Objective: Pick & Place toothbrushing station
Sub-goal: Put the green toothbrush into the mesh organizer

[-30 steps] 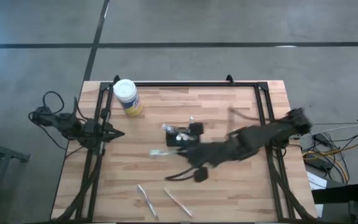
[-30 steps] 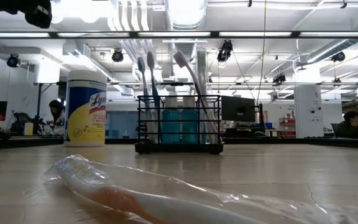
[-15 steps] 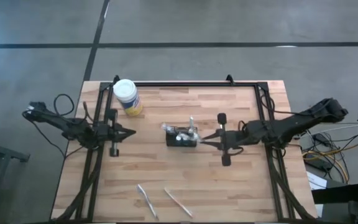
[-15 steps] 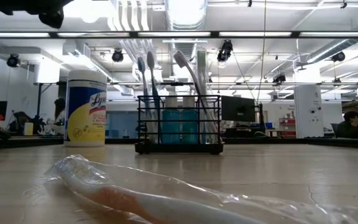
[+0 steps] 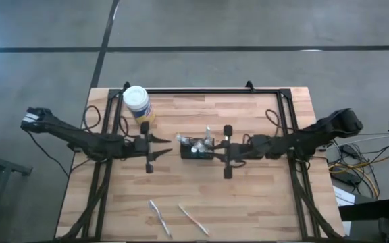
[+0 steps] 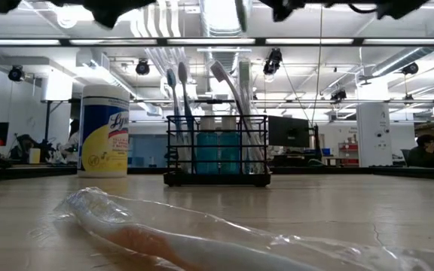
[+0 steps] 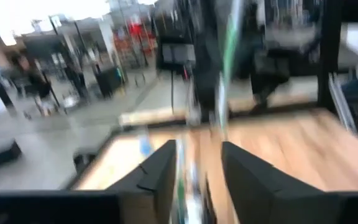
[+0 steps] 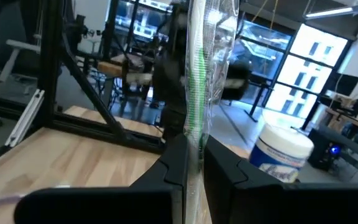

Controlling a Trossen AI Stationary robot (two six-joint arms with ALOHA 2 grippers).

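The caddy [image 5: 198, 149] looks light, stiff but tippy; hold its wire rim. Right gripper [image 5: 224, 150] clenches a wrapped toothbrush [image 8: 197, 81]; left gripper [image 5: 155, 146] released.

Left wrist view blurred; caddy [image 5: 198, 150] contents too blurry to tell

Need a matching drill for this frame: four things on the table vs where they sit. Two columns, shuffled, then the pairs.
Things:
1. caddy
2. yellow jar
3. left gripper
4. wrapped toothbrushes

Places:
A. far left corner of the table
B. near edge of the table
C. table centre
D. just left of the caddy

Pairs: 1-C, 2-A, 3-D, 4-B
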